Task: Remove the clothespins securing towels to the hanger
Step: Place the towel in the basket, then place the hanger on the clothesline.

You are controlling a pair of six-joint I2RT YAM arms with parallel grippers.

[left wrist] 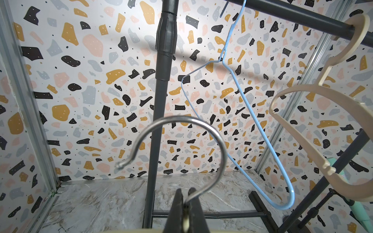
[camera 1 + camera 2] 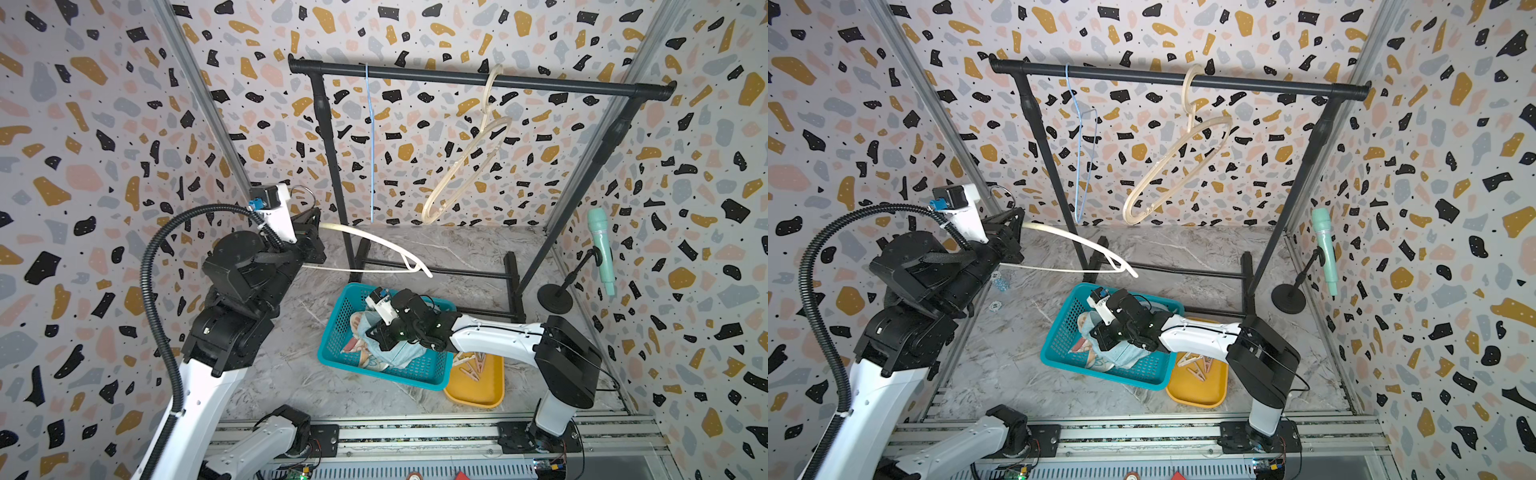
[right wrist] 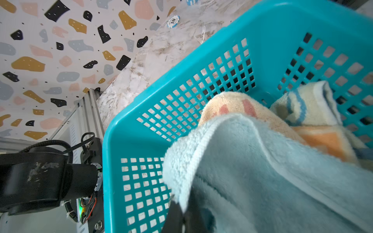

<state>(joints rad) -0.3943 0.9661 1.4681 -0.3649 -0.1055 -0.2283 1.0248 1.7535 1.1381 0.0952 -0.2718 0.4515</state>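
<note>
From where I stand, the teal plastic mesh basket [image 2: 344, 318] is the centre of it all. The right gripper [image 3: 181, 210] is down inside it, jaws pinched on a fold at the edge of the light-blue terry towel [image 3: 262, 171]. That towel lies heaped over an orange-and-cream cloth [image 3: 327, 141] and a cream cloth with blue marks [image 3: 302, 105].

Up beyond the basket's far corner, the left gripper [image 1: 185, 207] is clamped on the steel hook of a cream-white plastic hanger [image 2: 374, 241], just above its neck. The hanger lies nearly flat in the air and looks bare, with no cloth or peg on it.

The small pastel plastic clothespins [image 2: 471, 365] lie in a loose pile in a shallow yellow tray [image 2: 473, 395] just beside the basket, under the right forearm. Neither gripper touches them. The right one is near and the left is well apart.

I'd judge those pegs light, stiff and a bit slick, springy enough to skid or snap out of the jaws. The place to pinch one is the two tail ends, squeezed together. The towels are soft and limp, so a hem or fold gives the best hold. A towel will sag and drag whatever it lies over.
</note>
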